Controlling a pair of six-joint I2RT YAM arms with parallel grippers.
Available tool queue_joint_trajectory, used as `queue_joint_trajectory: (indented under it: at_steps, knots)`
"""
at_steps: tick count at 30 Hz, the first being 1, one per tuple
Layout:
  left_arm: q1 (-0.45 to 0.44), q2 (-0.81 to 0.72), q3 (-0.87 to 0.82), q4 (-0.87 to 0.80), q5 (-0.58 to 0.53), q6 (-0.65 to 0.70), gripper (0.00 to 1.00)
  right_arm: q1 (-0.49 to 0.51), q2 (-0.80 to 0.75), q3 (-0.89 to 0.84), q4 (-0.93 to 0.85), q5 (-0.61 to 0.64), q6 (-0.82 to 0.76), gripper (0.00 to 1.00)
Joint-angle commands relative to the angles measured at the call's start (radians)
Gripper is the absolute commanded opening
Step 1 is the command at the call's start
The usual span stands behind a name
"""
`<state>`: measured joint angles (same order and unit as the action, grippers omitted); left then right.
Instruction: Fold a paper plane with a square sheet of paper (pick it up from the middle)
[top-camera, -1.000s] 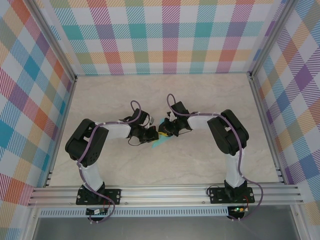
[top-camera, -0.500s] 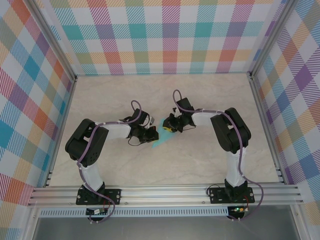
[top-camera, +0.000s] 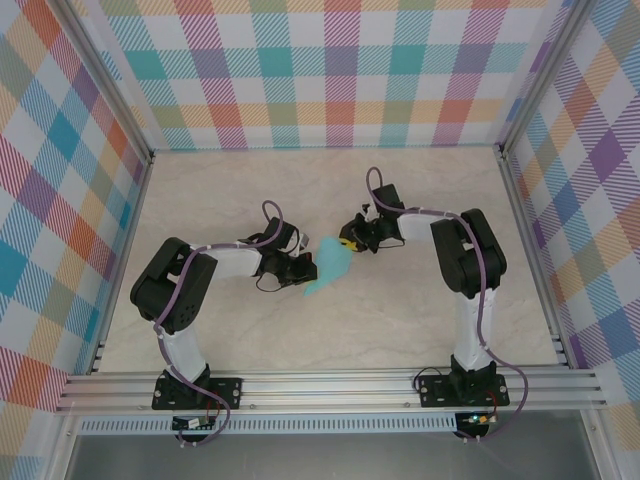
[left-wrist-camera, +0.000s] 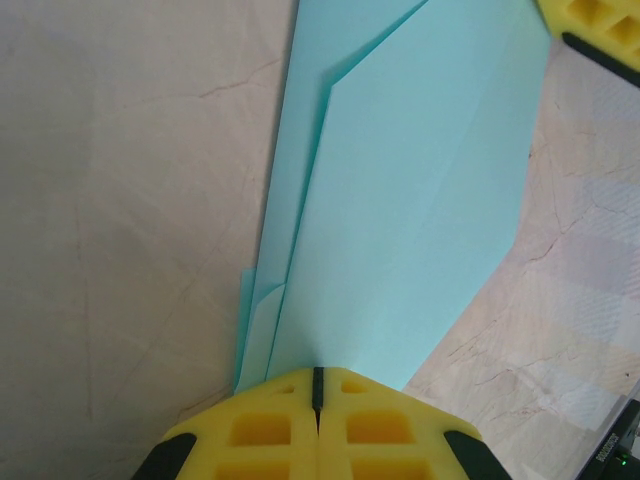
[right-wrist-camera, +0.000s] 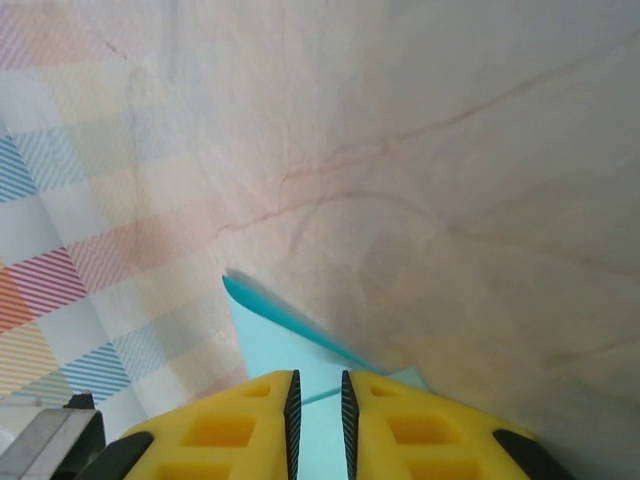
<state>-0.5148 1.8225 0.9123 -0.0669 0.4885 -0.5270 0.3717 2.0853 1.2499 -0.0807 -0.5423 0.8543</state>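
Near the middle of the marbled table, the left gripper is clamped tight on the narrow end of the folded turquoise paper. The paper lies flat on the tabletop and slants away to the right, widening as it goes. At its far corner sits the right gripper, fingers a narrow slit apart, with the paper's edge showing in that slit.
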Motion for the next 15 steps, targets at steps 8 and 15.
queue_joint_trajectory:
  at_steps: [8,15]
  knots:
    - [0.01,0.089,-0.061,-0.13,-0.146,0.026,0.0,-0.06,-0.007,0.079,-0.097,0.12,-0.068,0.22]
    - [0.01,0.081,-0.058,-0.129,-0.142,0.025,0.0,-0.002,-0.125,0.057,-0.119,0.11,-0.103,0.18]
